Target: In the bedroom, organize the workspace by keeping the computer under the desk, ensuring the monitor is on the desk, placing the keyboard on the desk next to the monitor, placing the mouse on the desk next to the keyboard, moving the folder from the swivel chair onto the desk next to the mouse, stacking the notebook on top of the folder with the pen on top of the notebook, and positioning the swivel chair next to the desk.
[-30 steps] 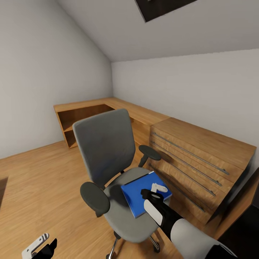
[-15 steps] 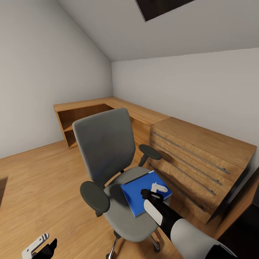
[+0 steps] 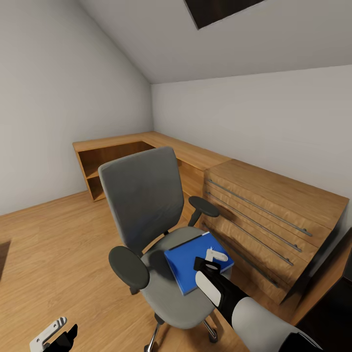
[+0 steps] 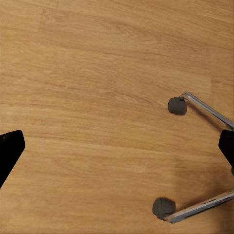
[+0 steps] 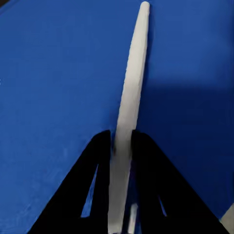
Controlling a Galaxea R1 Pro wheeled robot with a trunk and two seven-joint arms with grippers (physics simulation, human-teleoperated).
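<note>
Early going: the blue folder (image 3: 198, 262) is lying flat on the swivel chair (image 3: 146, 220) seat, the right tool (image 3: 215, 255) is hovering over it pinching the white pen (image 5: 130, 105), the left tool (image 3: 49, 335) is hanging spread and empty over the wood floor (image 4: 97, 97) (desk placements all remaining).

walls (image 3: 58, 88): pale grey, sloped | floor (image 3: 54, 254): light wood | chest of drawers (image 3: 274, 215): light wood, bar handles | skylight (image 3: 220, 9): dark

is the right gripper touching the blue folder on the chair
Not touching. In the right wrist view the right gripper has both dark fingers closed on the white pen, held above the folder.
</note>
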